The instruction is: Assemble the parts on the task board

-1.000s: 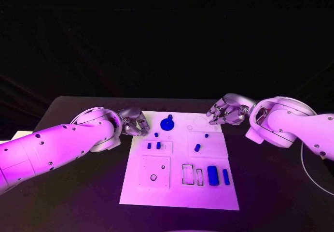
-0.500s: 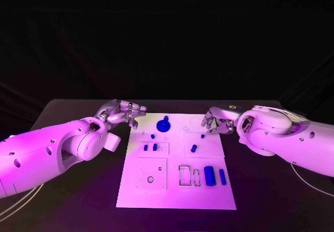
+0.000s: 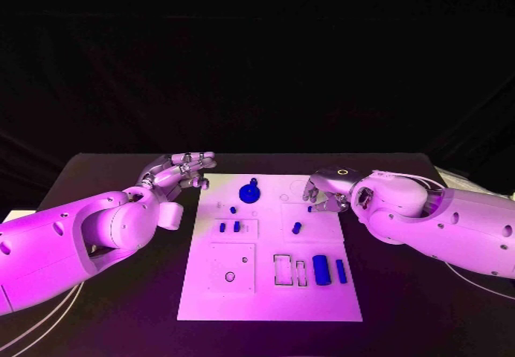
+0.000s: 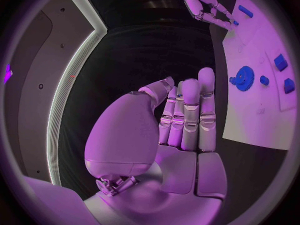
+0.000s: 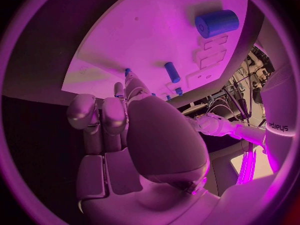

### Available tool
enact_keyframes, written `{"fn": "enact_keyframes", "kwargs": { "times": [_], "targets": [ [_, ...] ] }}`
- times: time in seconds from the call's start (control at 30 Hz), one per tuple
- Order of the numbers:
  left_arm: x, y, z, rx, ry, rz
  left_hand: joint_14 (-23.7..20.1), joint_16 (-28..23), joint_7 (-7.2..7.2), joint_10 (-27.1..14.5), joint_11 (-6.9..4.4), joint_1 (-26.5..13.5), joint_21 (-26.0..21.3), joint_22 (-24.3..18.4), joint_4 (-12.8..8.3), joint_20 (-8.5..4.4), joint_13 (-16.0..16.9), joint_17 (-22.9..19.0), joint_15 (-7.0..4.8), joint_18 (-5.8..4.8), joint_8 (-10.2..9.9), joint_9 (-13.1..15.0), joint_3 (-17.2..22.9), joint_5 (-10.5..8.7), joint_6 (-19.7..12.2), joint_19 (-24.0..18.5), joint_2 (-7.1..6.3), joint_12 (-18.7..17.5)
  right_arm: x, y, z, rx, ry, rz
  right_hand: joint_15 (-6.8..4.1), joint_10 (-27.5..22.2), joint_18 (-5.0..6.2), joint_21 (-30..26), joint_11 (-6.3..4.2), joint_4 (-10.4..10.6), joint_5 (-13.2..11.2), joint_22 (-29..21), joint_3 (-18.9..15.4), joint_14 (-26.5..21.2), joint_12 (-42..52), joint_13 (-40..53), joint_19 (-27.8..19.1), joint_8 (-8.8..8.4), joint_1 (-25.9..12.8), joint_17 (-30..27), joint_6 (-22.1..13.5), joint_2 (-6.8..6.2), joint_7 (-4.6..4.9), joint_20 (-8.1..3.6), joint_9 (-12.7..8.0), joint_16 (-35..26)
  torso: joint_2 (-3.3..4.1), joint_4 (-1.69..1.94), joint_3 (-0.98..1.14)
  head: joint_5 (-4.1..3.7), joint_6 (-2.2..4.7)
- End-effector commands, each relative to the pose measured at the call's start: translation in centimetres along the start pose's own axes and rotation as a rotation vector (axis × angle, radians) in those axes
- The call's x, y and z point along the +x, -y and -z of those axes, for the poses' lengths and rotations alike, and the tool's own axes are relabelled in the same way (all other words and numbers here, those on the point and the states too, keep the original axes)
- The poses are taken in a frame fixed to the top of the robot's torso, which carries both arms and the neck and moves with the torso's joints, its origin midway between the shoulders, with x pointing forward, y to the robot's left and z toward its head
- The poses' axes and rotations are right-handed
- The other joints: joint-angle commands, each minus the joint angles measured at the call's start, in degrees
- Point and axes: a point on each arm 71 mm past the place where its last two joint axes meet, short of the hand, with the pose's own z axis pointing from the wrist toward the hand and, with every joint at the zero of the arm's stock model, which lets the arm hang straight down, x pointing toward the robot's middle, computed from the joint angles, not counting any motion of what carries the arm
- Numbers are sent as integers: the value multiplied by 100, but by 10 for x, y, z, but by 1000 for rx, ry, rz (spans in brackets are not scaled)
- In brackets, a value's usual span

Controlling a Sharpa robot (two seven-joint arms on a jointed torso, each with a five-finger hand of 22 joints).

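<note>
Task board [image 3: 269, 297] sits mid tabletop [image 3: 97, 167]. Blue gear [image 3: 249, 193] is at its far end, small pegs [image 3: 228, 227] stand mid-board, and a thick cylinder [image 3: 321, 269] lies by empty slots [image 3: 286, 269] near the front (so assembly looks barely started, most parts still loose). Left hand [image 3: 180, 169] hovers off the far-left corner, fingers straight and together, holding nothing. Right hand [image 3: 325, 192] is at the far-right edge; grip state unclear.
</note>
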Motion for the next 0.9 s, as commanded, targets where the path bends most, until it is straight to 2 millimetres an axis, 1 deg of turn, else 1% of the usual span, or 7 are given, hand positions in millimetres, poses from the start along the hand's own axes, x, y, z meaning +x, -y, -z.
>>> {"fn": "enact_keyframes", "kwargs": {
  "times": [0.03, 0.17, 0.33, 0.43, 0.53, 0.73, 0.9],
  "targets": [
    [1, 2, 1, 21, 3, 50, 33, 32, -43, 25, -14, -39, -38, -9, 5, -28, 9, -8, 3, 57, 36, -2, -42, -30, 13, -2, 19, 25, 4, -1, -1, -1, -38, 51, -48, 71, 47, -24, -10, 5, -4, -1, 67, 89, -34, -43, 22, -18, -6, -10, 68, -49, -16, -39, 3, -24, 3, 3, 1, 2, -18],
    [1, 2, 2, 19, 4, 50, 31, 34, -35, 8, -8, -31, -65, -28, -5, -30, 14, -15, 3, 58, 33, -4, -69, -29, 0, 0, 18, 39, 7, -4, -2, -10, -55, 51, -56, 153, 45, -23, -19, -1, 17, 6, 155, 94, -51, -110, 30, -10, 2, -7, 135, -49, -20, -52, 12, -24, 1, -5, 3, 13, -39],
    [1, 2, 2, 16, 6, 50, 25, 32, -21, -16, 0, -25, -94, -49, -11, -30, 16, -29, 8, 59, 26, -8, -95, -28, -20, 2, 19, 52, 10, -6, -3, -17, -72, 52, -68, 257, 38, -1, -34, -28, 15, 45, 282, 105, -70, -178, 58, 6, 31, 17, 228, -34, -27, -65, 24, -4, -4, -2, 6, 22, -60],
    [0, 2, 2, 14, 6, 50, 22, 29, -17, -23, 3, -22, -108, -58, -14, -29, 17, -36, 9, 60, 25, -9, -101, -27, -25, 0, 21, 56, 12, -6, -4, -18, -81, 53, -70, 316, 31, 20, -39, -48, -3, 80, 359, 115, -84, -214, 81, 10, 42, 49, 274, -32, -27, -71, 29, 25, -5, 2, 7, 15, -66],
    [0, 2, 2, 13, 7, 50, 20, 28, -15, -27, 4, -19, -121, -67, -16, -29, 18, -41, 10, 61, 25, -9, -104, -26, -27, -3, 24, 59, 13, -7, -5, -20, -89, 53, -70, 375, 24, 42, -44, -72, -28, 114, 441, 124, -95, -245, 103, 17, 55, 75, 320, -19, -28, -73, 35, 50, -4, -1, 6, 23, -69],
    [0, 1, 3, 9, 4, 51, 14, 24, -11, -36, 7, -10, -134, -76, -22, -28, 20, -53, 12, 62, 26, -9, -111, -25, -31, -3, 29, 66, 17, -8, -6, -22, -109, 62, -75, 498, 14, 87, -58, -167, -91, 179, 678, 141, -136, -317, 141, 18, 90, 127, 406, -7, -34, -83, 46, 103, -3, -2, 8, 23, -83],
    [1, 1, 3, 6, 1, 52, 32, 62, 0, -67, 16, 15, -37, -17, -39, -27, 23, 0, 17, 41, 19, -12, -127, -21, -56, 46, 43, 80, 21, -8, -7, -20, -121, 91, -133, 611, 17, 97, -100, -280, -139, 191, 903, 145, -170, -357, 136, 29, 81, 144, 498, -30, -76, -126, 60, 124, -5, -1, 6, 22, -91]
  ]
}}
